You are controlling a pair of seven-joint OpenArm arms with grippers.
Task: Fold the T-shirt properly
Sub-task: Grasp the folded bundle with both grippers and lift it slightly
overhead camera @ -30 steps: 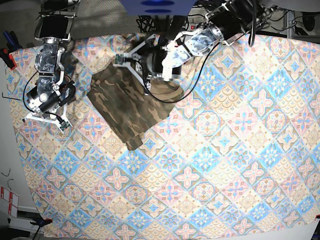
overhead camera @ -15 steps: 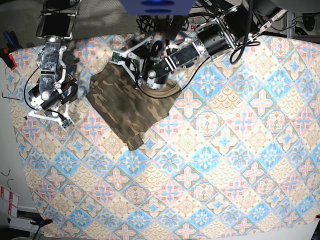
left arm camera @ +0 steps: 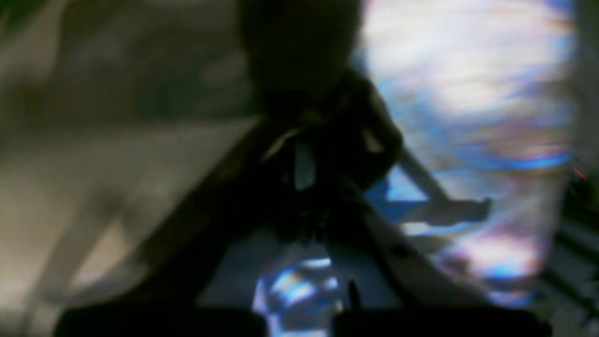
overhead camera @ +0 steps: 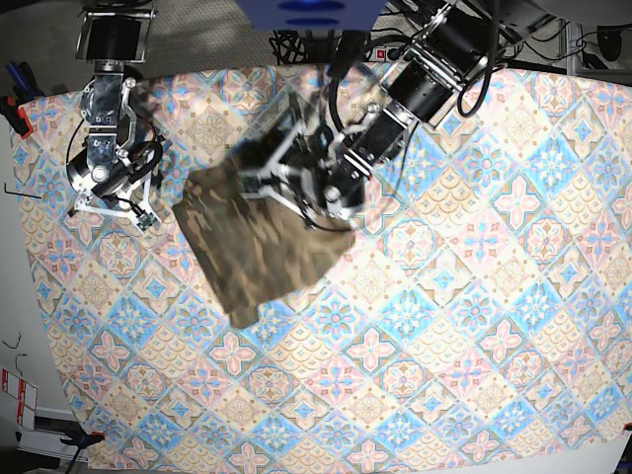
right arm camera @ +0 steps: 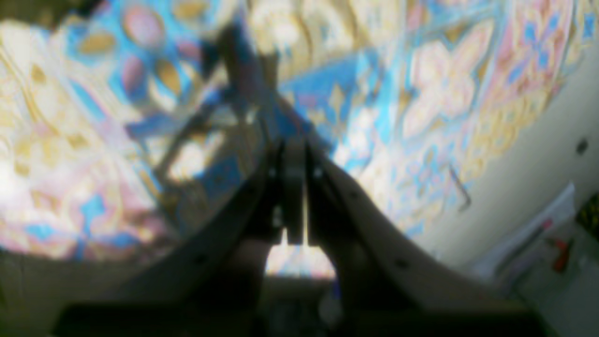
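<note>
The camouflage T-shirt [overhead camera: 247, 252] lies folded into a slanted rectangle on the left half of the table and looks motion-blurred. Its tan collar edge [overhead camera: 331, 235] is at its right corner. My left gripper [overhead camera: 296, 197] is over the shirt's upper right edge, also blurred. In the left wrist view the left gripper [left arm camera: 304, 159] has its dark fingers drawn together against olive-tan cloth [left arm camera: 93, 140]. My right gripper [overhead camera: 111, 209] hovers left of the shirt, apart from it. In the right wrist view the right gripper [right arm camera: 295, 154] is shut and empty above the patterned cloth.
A patterned tablecloth [overhead camera: 444, 346] in blue, pink and cream covers the table. Its left edge [overhead camera: 30, 247] borders pale floor, with red clamps [overhead camera: 14, 111] at the corners. Cables and the arm mounts [overhead camera: 316, 20] crowd the back edge.
The left arm has swung down and toward the front, and the shirt has shifted the same way with it. The right arm has pulled back toward the rear right.
</note>
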